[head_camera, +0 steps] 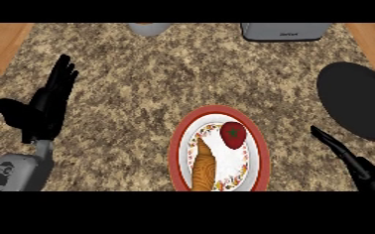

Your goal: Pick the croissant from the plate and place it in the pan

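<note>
A speckled tan-and-brown granite counter [183, 74] fills the head view, with strips of wooden surface [13, 39] showing at its far left and far right corners.

The right hand [338, 149] enters from the lower right edge. Only a few slender black fingers show, stretched out straight toward the upper left and holding nothing; they hang over bare counter, apart from the plate on one side and just below the pan on the other. The left hand [45, 104] shows at the left edge, open and resting, fingers straight and pointing up the view, its thumb spread out to the left, with the grey forearm [22, 171] beneath it in the lower left corner.

Between the two hands, low in the middle of the view, sits the plate [181, 144]: a red rim around a white centre with a flowered band. The croissant [203, 166] lies on the plate's left half, a long golden-brown shape with its narrow tip pointing up and its lower end cut off by the view's bottom. Just beside it, on the upper right part of the plate, lies a red tomato [233, 135].

The pan [351, 101] is a dark round shape at the right edge, partly out of view, well apart from the plate.

At the far edge stand a grey appliance [285, 31] on the right and a grey rounded object [150, 28] nearer the middle, both cut off by the top.
</note>
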You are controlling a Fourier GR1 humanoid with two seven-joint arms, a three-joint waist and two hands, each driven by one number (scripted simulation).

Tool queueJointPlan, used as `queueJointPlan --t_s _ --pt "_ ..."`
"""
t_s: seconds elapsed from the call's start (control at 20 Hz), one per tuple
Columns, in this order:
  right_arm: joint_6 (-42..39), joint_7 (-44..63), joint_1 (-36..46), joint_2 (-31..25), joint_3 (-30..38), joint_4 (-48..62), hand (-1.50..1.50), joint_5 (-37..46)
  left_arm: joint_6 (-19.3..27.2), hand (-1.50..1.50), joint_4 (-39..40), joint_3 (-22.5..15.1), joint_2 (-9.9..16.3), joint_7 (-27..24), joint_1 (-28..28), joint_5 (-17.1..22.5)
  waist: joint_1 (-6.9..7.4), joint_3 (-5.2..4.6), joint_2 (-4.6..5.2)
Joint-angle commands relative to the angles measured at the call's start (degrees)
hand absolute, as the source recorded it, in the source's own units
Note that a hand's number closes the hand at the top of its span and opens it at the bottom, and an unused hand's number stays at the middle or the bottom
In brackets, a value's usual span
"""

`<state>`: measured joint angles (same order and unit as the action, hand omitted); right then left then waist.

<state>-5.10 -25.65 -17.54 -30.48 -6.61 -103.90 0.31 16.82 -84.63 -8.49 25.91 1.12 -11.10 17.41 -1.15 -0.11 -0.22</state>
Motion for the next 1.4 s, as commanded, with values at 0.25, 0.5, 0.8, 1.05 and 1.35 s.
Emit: queueJointPlan --t_s 0.25,0.5,0.8,1.05,1.35 --pt "-6.2 26.8 3.7 -9.9 8.4 -21.3 -1.5 -6.1 -1.4 0.0 3.0 1.4 -1.8 -1.4 -1.9 -1.6 0.73 0.01 0.16" --pt "-4.0 37.2 13.0 -3.5 0.4 -21.9 -1.5 2.7 -1.9 0.0 3.2 1.6 -4.3 0.6 -3.6 -3.8 1.29 0.08 0.24" --pt "-8.0 43.2 18.2 0.6 -6.4 -24.3 -1.5 0.6 -2.7 0.0 2.9 3.1 -4.9 1.2 -3.8 -4.9 1.32 0.07 0.24" --pt "-7.0 45.4 18.4 7.4 -13.9 -25.0 -1.5 9.2 -2.2 0.0 0.5 2.2 -7.5 0.3 -1.1 -8.3 1.27 0.1 0.18" --pt "-10.6 53.7 19.2 9.1 -12.6 -24.1 -1.5 9.8 -7.1 0.0 -1.0 6.9 -5.7 0.3 1.3 -6.4 1.28 0.09 0.19"
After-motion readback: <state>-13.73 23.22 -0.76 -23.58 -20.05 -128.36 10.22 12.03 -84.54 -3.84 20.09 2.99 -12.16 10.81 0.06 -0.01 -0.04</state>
